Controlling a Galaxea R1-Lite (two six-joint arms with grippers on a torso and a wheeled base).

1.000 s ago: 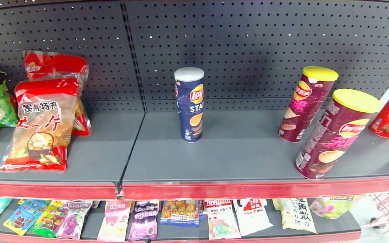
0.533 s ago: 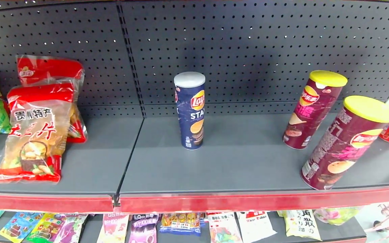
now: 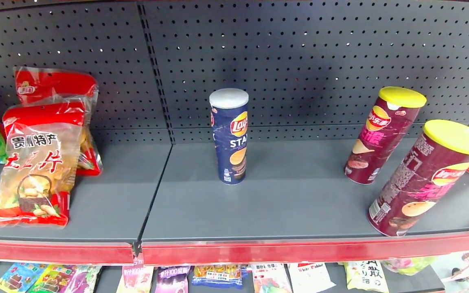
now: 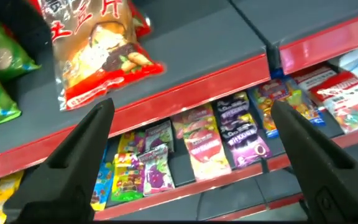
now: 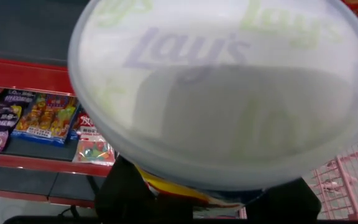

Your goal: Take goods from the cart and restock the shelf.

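- Your shelf (image 3: 283,203) carried one upright blue can (image 3: 229,136) at mid-board, purple cans (image 3: 381,136) to its right.
- Your right pincer (image 5: 204,196) gripped a lidded chip can (image 5: 222,87).
- Your left pincer (image 4: 190,112) stood wide, empty, before the shelf's red edge.

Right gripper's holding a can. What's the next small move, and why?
Probably raise the right gripper and carry its can toward the bare shelf between the blue can and the purple cans. That stretch looks free.
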